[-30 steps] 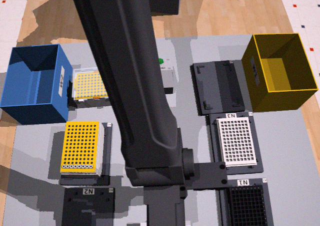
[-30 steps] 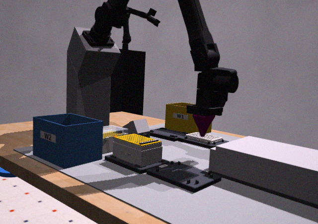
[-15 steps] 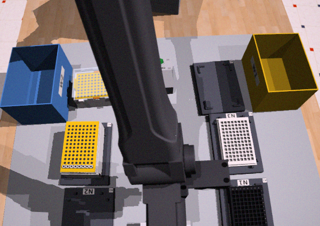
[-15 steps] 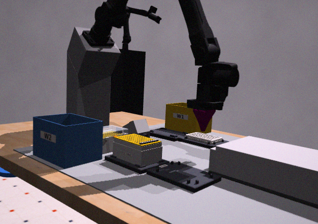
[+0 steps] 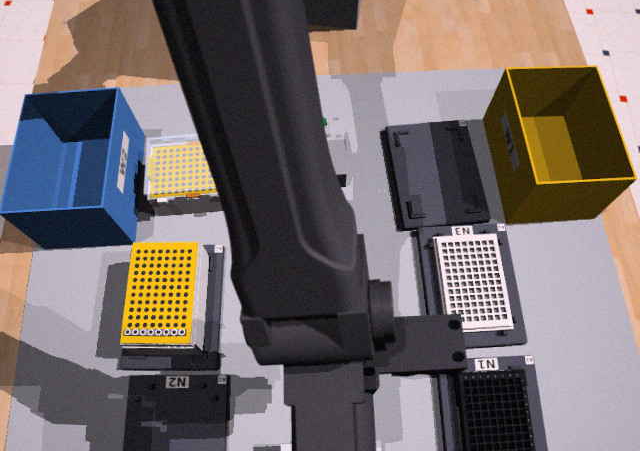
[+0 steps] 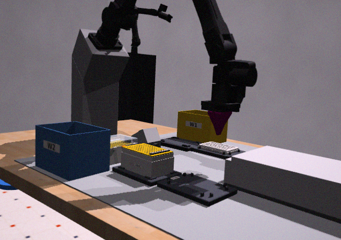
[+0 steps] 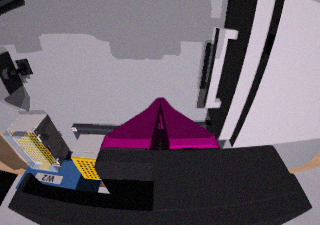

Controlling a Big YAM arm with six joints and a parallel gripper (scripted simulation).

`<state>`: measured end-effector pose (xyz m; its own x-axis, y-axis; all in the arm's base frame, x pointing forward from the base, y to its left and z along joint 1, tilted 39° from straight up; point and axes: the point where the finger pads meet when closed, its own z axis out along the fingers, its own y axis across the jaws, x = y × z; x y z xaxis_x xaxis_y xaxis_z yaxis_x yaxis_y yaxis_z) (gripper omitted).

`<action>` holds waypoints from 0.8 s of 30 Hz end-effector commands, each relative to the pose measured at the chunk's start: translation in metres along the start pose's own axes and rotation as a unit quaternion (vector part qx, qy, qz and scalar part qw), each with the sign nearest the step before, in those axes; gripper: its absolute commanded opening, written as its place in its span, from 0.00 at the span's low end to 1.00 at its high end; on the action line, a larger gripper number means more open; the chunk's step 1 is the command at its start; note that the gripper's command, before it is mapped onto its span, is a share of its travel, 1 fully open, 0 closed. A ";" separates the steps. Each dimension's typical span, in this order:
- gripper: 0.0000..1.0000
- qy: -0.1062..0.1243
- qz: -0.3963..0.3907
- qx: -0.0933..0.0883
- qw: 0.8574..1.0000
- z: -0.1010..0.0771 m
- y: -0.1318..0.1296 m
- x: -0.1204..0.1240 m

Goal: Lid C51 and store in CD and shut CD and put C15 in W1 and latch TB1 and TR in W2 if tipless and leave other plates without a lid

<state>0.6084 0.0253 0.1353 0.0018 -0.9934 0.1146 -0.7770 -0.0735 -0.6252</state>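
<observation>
My gripper (image 6: 218,133) (image 7: 160,103) has magenta fingers that are shut on nothing. It hangs well above the mat, near the left end of the white cooler CD (image 6: 286,171) (image 7: 280,65). The arm hides it in the top view. The white plate (image 5: 473,281) (image 6: 218,147) lies in nest N3. Nest N2 (image 5: 178,410) (image 6: 192,189) holds nothing. Lid park LP (image 5: 434,172) holds no lid. Tip box TB1 (image 5: 180,169) (image 6: 121,142) stands beside the blue bin W2 (image 5: 67,224) (image 6: 74,155). Tip rack TR (image 5: 160,291) (image 6: 145,149) shows one row of tips at its front edge.
The yellow bin W1 (image 5: 509,177) (image 6: 187,135) stands at the back right, with nothing in it. A black plate (image 5: 493,410) lies in nest N1. The green key DONE (image 5: 324,121) shows just beside the arm. The arm hides the middle of the mat in the top view.
</observation>
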 end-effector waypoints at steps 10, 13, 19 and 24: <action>0.00 -0.004 0.004 0.010 1.000 -0.030 -0.006 -0.006; 0.00 -0.005 0.003 0.010 1.000 -0.035 -0.006 -0.007; 0.00 -0.004 0.004 0.010 1.000 -0.042 -0.006 -0.005; 0.00 -0.005 0.003 0.010 1.000 -0.047 -0.006 -0.007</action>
<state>0.5905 0.0277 0.1580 0.0016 -0.9934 0.1145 -0.7764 -0.0734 -0.6259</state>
